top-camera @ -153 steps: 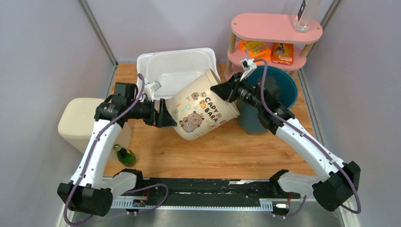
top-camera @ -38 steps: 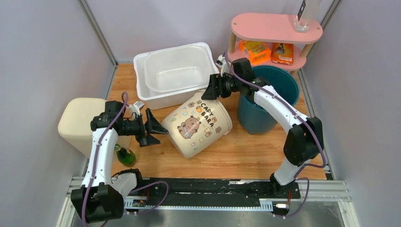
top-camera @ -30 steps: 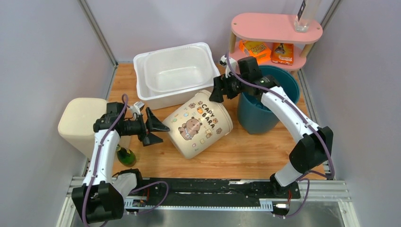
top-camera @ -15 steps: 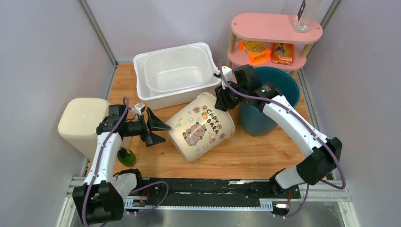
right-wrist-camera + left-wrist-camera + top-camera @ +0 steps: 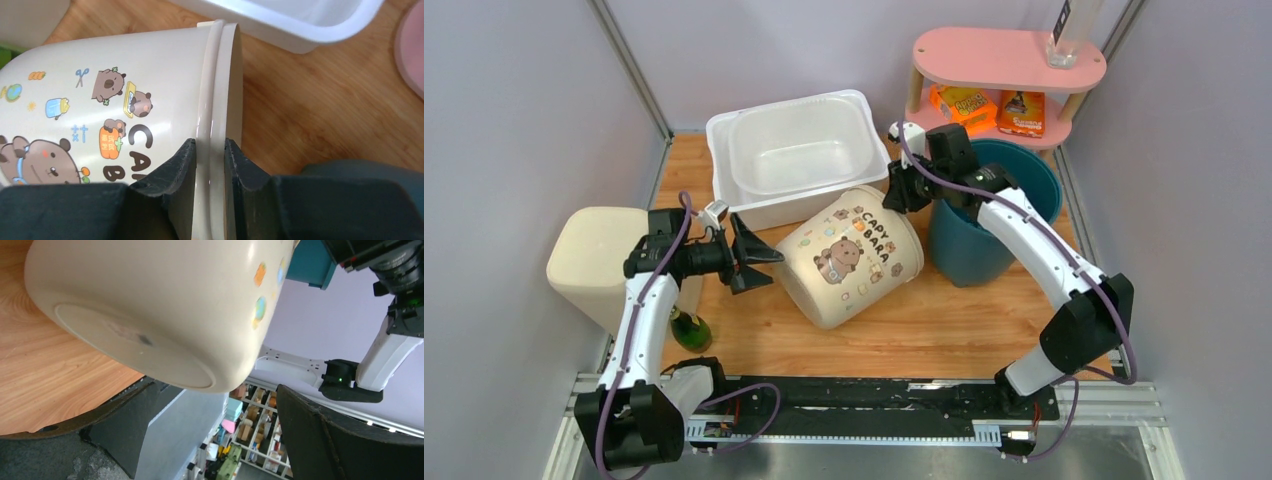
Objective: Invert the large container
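The cream bucket (image 5: 849, 255), printed with cartoon capybaras, lies tilted on its side in the middle of the wooden bench (image 5: 944, 320). Its open end points to the far right and its base (image 5: 799, 290) to the near left. The right pincer (image 5: 896, 190) is clenched on the rim (image 5: 217, 75) at the bucket's far edge. In the right wrist view its two dark fingers (image 5: 175, 170) sit one on each side of the rim's lip, one against the printed outer wall and the other on the mouth side, with only the thickness of the lip between them. The left pincer (image 5: 767, 268) is spread wide and holds nothing. It sits just left of the bucket's base and faces it. In the left wrist view the round base (image 5: 135, 340) fills the space ahead, and one finger (image 5: 320, 435) stands well clear of it at the lower right. Whether the other finger touches the bucket cannot be told. A white tub (image 5: 794, 150) stands just beyond the bucket on the far side, and a teal pail (image 5: 1024, 170) stands just right of the rim. A pink shelf (image 5: 1009, 55) is at the far right, a cream bin (image 5: 589, 255) is at the left, and a green bottle (image 5: 689, 328) is near it.
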`<state>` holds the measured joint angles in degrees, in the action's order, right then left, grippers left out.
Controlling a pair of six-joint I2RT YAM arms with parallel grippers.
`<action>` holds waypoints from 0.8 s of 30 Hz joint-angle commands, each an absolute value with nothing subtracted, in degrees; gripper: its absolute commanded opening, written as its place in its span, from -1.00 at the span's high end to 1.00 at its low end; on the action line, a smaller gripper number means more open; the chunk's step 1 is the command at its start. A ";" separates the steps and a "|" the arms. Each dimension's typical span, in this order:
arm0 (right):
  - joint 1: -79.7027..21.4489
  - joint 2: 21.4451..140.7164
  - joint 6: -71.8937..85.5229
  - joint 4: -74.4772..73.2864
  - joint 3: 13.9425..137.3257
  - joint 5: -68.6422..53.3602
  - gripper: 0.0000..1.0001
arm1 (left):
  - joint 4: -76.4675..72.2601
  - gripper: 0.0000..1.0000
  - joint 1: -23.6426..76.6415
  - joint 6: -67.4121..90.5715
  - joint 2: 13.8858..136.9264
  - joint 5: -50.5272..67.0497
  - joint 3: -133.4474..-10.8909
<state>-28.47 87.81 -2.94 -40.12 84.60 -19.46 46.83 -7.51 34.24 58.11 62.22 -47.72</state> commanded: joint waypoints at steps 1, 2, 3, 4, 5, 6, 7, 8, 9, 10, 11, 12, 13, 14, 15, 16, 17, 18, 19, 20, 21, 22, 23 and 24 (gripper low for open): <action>-23.10 94.87 -4.16 -48.59 83.84 -10.70 0.87 | 40.97 -0.98 -6.80 36.88 57.02 62.59 -47.80; -22.77 95.65 -5.35 -49.05 84.51 -9.87 0.83 | 39.78 -0.98 -6.60 37.55 56.75 62.49 -47.33; -22.58 96.55 -6.63 -49.76 85.25 -8.70 0.75 | 37.56 -0.98 -6.51 38.74 56.72 62.07 -47.13; -22.41 97.58 -7.92 -50.65 86.25 -7.31 0.68 | 36.49 -0.97 -6.33 39.41 56.48 61.84 -46.63; -22.14 98.52 -9.14 -51.41 86.65 -6.24 0.65 | 34.39 -0.98 -6.28 40.70 56.32 61.41 -46.47; -21.73 99.18 -10.38 -51.62 86.89 -5.45 0.64 | 32.72 -0.98 -6.03 41.14 56.16 61.20 -46.31; -21.65 99.85 -11.84 -51.63 87.00 -4.37 0.63 | 32.05 -0.97 -5.87 41.60 56.07 60.87 -46.40; -21.58 100.35 -13.50 -51.60 87.14 -3.51 0.62 | 31.17 -0.98 -5.31 41.58 55.88 60.67 -46.58; -21.55 100.77 -14.17 -51.44 87.08 -2.75 0.61 | 30.92 -0.97 -5.03 41.40 55.84 60.19 -46.67; -21.33 101.23 -14.38 -51.06 87.02 -2.24 0.61 | 30.52 -0.97 -4.49 41.31 55.88 59.98 -46.85; -21.08 101.58 -14.30 -50.69 86.87 -2.05 0.60 | 30.33 -0.98 -4.35 41.29 55.94 59.73 -46.93; -20.97 101.72 -14.11 -50.24 86.91 -2.20 0.59 | 30.08 -0.98 -4.14 41.34 55.91 59.66 -47.04; -20.95 101.78 -13.96 -49.86 87.04 -2.55 0.57 | 30.03 -0.98 -4.14 41.56 55.90 59.65 -47.12; -20.97 101.82 -13.74 -49.79 87.40 -3.15 0.52 | 30.03 -0.98 -4.18 41.61 55.75 59.71 -47.38; -21.12 101.88 -13.08 -49.91 87.84 -3.70 0.47 | 30.09 -0.97 -4.11 41.56 55.73 59.82 -47.55; -21.26 101.87 -12.48 -50.17 88.21 -4.27 0.40 | 30.68 -0.98 -4.06 41.43 55.62 59.84 -48.12; -21.53 101.90 -12.11 -50.55 88.50 -4.92 0.35 | 31.07 -0.97 -4.09 40.86 55.70 59.91 -48.54; -21.96 101.80 -11.82 -50.88 88.67 -5.36 0.28 | 31.63 -0.98 -4.11 40.51 55.71 59.93 -49.29; -22.31 101.79 -11.54 -51.20 88.72 -5.66 0.23 | 31.90 -0.98 -4.15 39.77 55.70 59.87 -49.69; -22.63 101.70 -11.26 -51.45 88.97 -5.96 0.17 | 32.54 -0.98 -4.10 38.70 55.67 59.73 -50.44; -22.81 101.50 -10.80 -51.76 89.37 -6.67 0.14 | 32.84 -0.98 -4.10 38.12 55.62 59.47 -50.84; -22.85 101.23 -10.28 -51.80 90.02 -7.52 0.10 | 33.65 -0.98 -4.12 36.49 55.58 59.31 -51.62; -22.95 100.91 -9.83 -51.80 90.74 -8.71 0.08 | 34.36 -0.97 -4.11 35.52 55.49 58.66 -52.48; -22.97 100.62 -9.57 -51.83 91.72 -10.09 0.06 | 36.19 -0.98 -4.07 32.68 55.43 58.12 -52.96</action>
<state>-22.20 103.79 -11.46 -50.81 87.33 -6.11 33.74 -4.45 39.22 56.77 59.24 -48.49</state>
